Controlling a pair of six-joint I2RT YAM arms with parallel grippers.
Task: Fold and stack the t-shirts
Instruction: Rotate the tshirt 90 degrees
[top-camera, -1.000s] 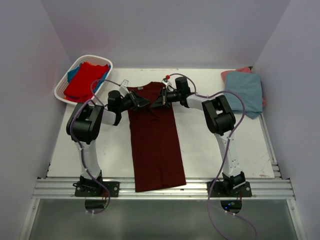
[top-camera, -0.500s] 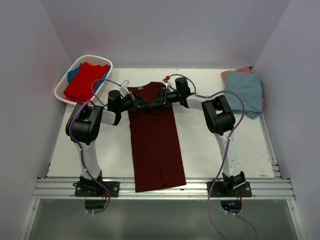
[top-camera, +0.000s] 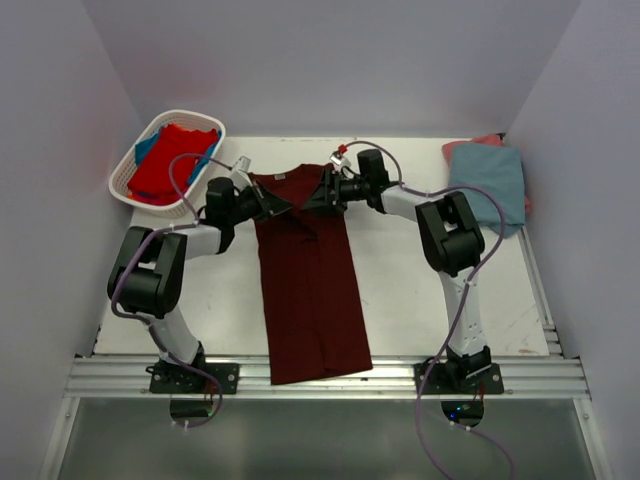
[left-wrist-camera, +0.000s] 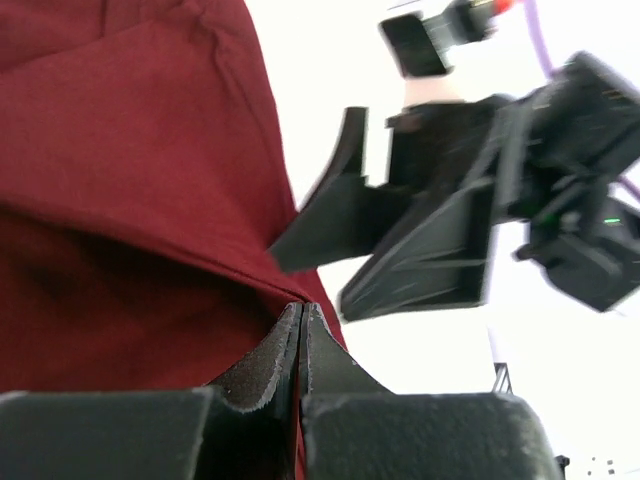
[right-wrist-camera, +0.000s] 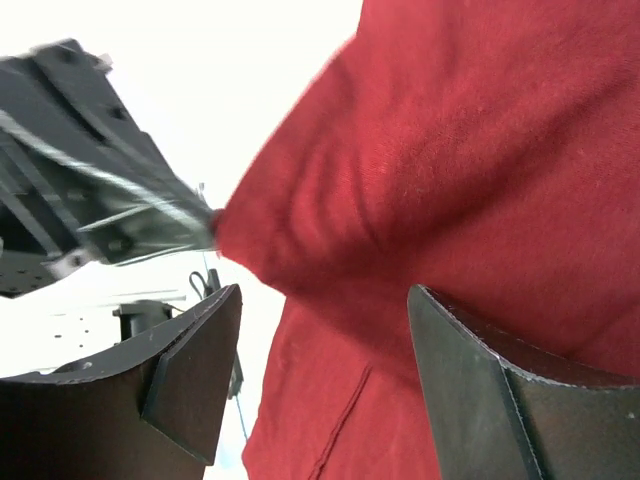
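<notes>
Centre table, a dark maroon t-shirt lies folded into a long strip, collar toward the top of the frame. Left gripper is clenched on a fold near the collar, while right gripper stands released, jaws astride the cloth. Soft, light and limp by the look of it, the fabric is best pinched at edges or corners. A pale neck tag is too small to read.

Mid-table, maroon t-shirt lies long & narrow (hem at near edge). L gripper and R gripper both at its collar end. Basket w/ red shirt far left; grey-blue shirt far right.
</notes>
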